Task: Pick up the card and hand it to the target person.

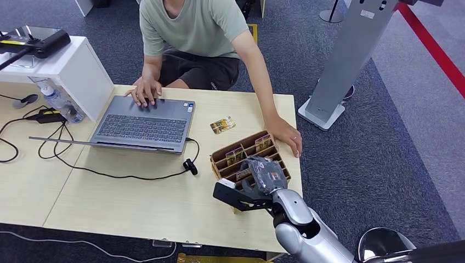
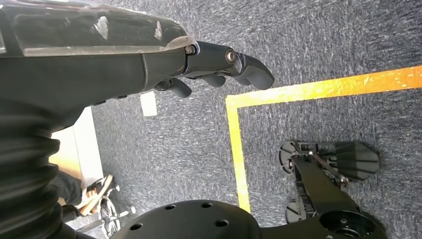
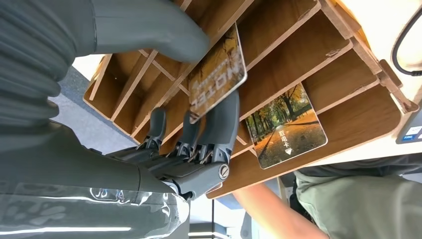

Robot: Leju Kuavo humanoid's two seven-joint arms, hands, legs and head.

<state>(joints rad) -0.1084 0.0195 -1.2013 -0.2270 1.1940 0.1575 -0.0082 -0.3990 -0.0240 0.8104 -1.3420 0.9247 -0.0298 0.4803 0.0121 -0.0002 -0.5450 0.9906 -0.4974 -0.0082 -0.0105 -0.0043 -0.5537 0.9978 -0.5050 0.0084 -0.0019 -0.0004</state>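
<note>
- Card [image 3: 217, 75] sits pinched in the right hand [image 3: 199, 139]: thumb [image 3: 149, 30] on the printed face, dark fingers [image 3: 221, 124] behind it, inside a slot of the wooden card holder [image 3: 348, 79].
- Card's lower part looks to be still between the slot dividers; I cannot tell if it is fully clear of them.
- Handling guess: thin, stiff plastic, very light, glossy face, so slippery. Flexes a little, not fragile.
- Grip is on the flat faces near one end, which is the right place; an edge-only pinch would likely let it pivot or pop out.
- Second card [image 3: 284, 127] lies in the next compartment, just beyond the fingertips, not touched.
- Third card [image 1: 222, 125] lies loose on the tabletop [image 1: 137, 203], well away from the fingers.
- Person's hand [image 1: 286, 134] rests at the far corner of the holder, near the right hand.
- Left hand [image 2: 219, 62] hangs over the carpet, fingers loosely curled, apart, holding nothing.
- Risk: pulling at an angle could drag the card on a divider and slip the pinch.
</note>
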